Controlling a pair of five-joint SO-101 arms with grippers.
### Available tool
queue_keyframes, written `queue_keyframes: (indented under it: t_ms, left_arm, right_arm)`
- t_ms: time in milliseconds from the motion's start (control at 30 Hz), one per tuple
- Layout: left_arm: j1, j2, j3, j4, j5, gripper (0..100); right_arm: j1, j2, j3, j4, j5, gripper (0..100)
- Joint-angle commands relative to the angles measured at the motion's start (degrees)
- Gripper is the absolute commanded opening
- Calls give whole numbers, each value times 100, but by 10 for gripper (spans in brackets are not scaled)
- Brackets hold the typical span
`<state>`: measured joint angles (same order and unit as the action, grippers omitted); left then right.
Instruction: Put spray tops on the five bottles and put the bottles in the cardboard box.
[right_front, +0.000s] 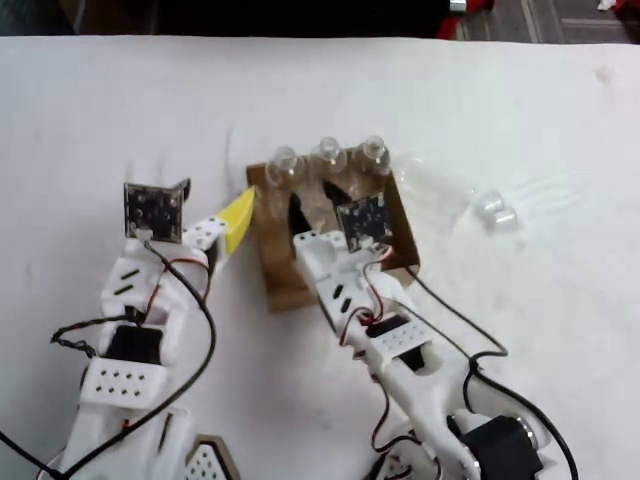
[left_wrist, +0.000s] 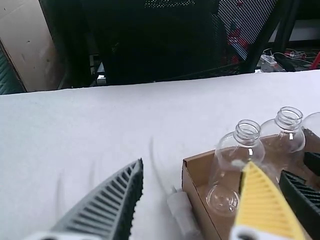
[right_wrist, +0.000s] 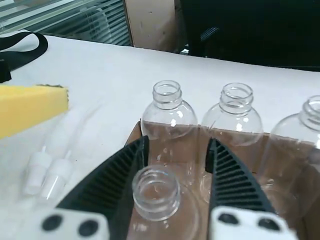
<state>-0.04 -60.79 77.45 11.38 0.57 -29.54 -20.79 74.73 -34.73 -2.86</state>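
Observation:
The cardboard box sits mid-table. Three clear, uncapped bottles stand along its far wall; the right wrist view shows them in a row. A fourth uncapped bottle stands in the box between the black fingers of my right gripper, which is open around its neck. My left gripper, with one yellow and one grey finger, hangs open and empty just left of the box. Two white spray tops lie on the table beside the box's left wall, one also seen in the left wrist view.
A clear bottle lies on its side on the white table, right of the box. Cables run along both arms. A dark chair stands beyond the table's far edge.

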Motion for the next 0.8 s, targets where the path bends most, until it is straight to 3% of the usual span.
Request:
queue_keyframes:
  t_ms: [0,200,367,600,767]
  left_arm:
    - [57,-180,-62,-149,-79,293]
    - [57,-180,-62,-149,-79,293]
    - [57,-180,-62,-149,-79,293]
    - [57,-180,-62,-149,-79,293]
    - [57,-180,-62,-149,-79,293]
  right_arm:
    - [-4,-31,-44,-75,-44,159]
    - [-4,-163,-70,-75,-79,159]
    - [-92,-1253,-44,119,-88,159]
    - [31,-3363,-185,2026,-44,159]
    - [1077,-4479,-1424,4180,-97,140]
